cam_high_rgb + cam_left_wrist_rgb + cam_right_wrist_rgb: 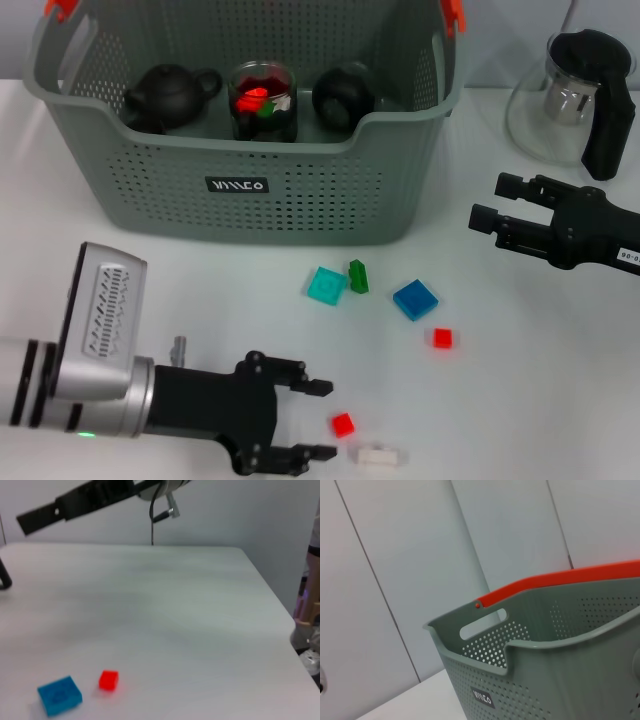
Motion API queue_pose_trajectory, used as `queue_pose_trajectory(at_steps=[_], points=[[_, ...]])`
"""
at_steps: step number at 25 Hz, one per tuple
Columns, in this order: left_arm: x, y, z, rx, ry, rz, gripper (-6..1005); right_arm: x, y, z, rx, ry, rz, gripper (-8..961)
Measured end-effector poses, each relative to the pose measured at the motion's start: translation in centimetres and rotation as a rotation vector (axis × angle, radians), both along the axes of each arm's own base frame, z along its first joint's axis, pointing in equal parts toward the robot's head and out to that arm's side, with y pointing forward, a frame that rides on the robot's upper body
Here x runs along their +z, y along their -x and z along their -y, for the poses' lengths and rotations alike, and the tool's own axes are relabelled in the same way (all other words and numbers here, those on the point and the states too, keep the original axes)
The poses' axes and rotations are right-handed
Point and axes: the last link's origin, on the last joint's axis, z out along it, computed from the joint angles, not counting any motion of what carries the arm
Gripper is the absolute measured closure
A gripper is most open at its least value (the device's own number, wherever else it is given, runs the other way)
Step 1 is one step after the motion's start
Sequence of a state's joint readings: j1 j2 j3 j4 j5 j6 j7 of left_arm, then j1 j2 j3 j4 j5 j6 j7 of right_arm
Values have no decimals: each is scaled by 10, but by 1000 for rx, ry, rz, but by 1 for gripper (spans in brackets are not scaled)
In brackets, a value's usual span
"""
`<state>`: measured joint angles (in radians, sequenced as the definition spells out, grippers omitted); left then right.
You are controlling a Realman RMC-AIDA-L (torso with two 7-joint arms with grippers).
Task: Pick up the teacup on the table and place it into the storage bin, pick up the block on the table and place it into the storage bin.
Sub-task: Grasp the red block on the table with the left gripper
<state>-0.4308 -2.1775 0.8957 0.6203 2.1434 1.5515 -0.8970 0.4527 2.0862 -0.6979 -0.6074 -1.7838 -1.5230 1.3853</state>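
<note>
The grey perforated storage bin (300, 190) (555, 650) stands at the back of the table. Inside it are a black teapot (165, 95), a glass cup (262, 100) holding red and green pieces, and a dark round cup (343, 95); which one is the teacup I cannot tell. Loose on the table lie a small red block (343, 424) and a white block (379, 457). My left gripper (323, 420) is open low at the front, its fingertips just short of that red block. My right gripper (492, 200) hangs open to the right of the bin, holding nothing.
Cyan (326, 285), green (358, 275), blue (415, 298) (60, 695) and another red block (442, 338) (108, 680) lie mid-table. A glass pitcher (570, 95) with a black handle stands at the back right. The table edge (280, 610) runs close on the right.
</note>
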Motion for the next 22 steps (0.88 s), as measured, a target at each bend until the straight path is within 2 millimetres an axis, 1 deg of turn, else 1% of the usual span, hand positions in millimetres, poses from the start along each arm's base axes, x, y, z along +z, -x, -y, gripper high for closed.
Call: queue_pose_trajectory(at_steps=[5,13,22], points=[[-9,1,0,-45,-64,26,420,0,0,0,-2,3,1,147],[-24,1,0,-41,-53,5,576,0,0,0,-2,3,1,148],[-32,1,-2,-37,-45,-19,598,0,0,0,-2,4,1,148]])
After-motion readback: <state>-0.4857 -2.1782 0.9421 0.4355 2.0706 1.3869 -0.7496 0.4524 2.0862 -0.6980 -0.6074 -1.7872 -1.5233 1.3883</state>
